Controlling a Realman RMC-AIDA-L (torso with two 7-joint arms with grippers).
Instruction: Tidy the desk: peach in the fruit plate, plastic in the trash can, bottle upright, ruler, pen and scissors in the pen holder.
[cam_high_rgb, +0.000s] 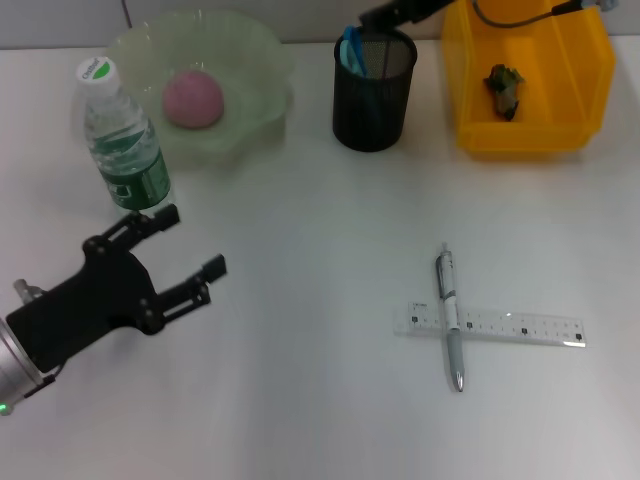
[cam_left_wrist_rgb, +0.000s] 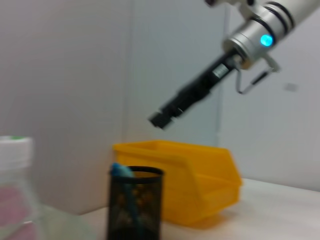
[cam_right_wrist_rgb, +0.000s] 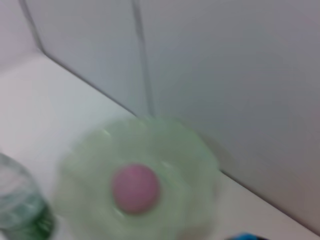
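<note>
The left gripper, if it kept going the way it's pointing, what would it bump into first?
The left gripper, open, points up and to the right across the desk. Bare desk lies ahead first; farther along that line stands the pen holder. It passes right of the bottle, probably without touching, though depth is unclear.

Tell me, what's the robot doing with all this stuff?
It's tidying the desk. The peach is in the plate, the bottle stands up, scissors are in the holder. The right gripper hangs above it. The left gripper is open by the bottle. Pen and ruler are left.
</note>
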